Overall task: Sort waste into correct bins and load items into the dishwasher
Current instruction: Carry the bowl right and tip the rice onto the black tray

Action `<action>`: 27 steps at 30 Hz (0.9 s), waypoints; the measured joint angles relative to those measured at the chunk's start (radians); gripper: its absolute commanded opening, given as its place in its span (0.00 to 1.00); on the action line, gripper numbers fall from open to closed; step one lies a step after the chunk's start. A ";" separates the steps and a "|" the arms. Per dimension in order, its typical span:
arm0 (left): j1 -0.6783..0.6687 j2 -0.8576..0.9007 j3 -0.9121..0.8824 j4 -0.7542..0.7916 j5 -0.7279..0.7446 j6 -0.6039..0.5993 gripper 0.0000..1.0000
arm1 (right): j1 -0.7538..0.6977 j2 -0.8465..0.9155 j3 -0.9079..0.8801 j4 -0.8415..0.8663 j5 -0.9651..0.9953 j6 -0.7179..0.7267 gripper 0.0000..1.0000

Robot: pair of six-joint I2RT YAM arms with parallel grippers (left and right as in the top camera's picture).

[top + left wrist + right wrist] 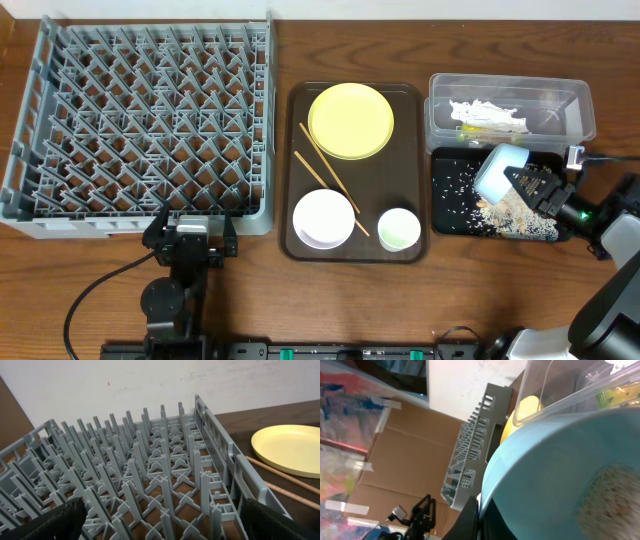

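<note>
Light blue bowl [495, 168], tilted, is clamped by right gripper [514, 182] over black tray [448, 215]. Left gripper [190, 228], jaws spread, sits at dish rack [150, 110] front edge.

brown serving tray [398, 178] mid-table | wooden table [330, 305] | black cable [96, 285] front-left | cardboard [405, 450] in background

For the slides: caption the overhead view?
Right gripper tilts light blue bowl over black tray strewn with rice scraps; left gripper open by dish rack.

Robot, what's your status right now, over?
Left gripper open, empty, by dish rack. Right gripper shut on light blue bowl, tipped over black tray, rice scraps on it. Nothing blocking.
</note>
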 measured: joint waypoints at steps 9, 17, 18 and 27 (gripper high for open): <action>0.000 0.000 0.000 0.000 0.000 0.000 0.99 | 0.000 0.000 0.000 0.000 -0.016 0.196 0.01; 0.000 0.000 0.000 0.000 0.000 0.000 0.99 | 0.000 0.000 0.000 -0.010 0.148 0.444 0.01; 0.000 0.000 0.000 0.000 0.000 0.000 0.99 | 0.000 0.000 0.000 -0.002 0.164 0.461 0.01; 0.000 0.000 0.000 0.000 0.000 0.000 0.99 | 0.000 0.000 -0.001 0.175 0.034 0.412 0.01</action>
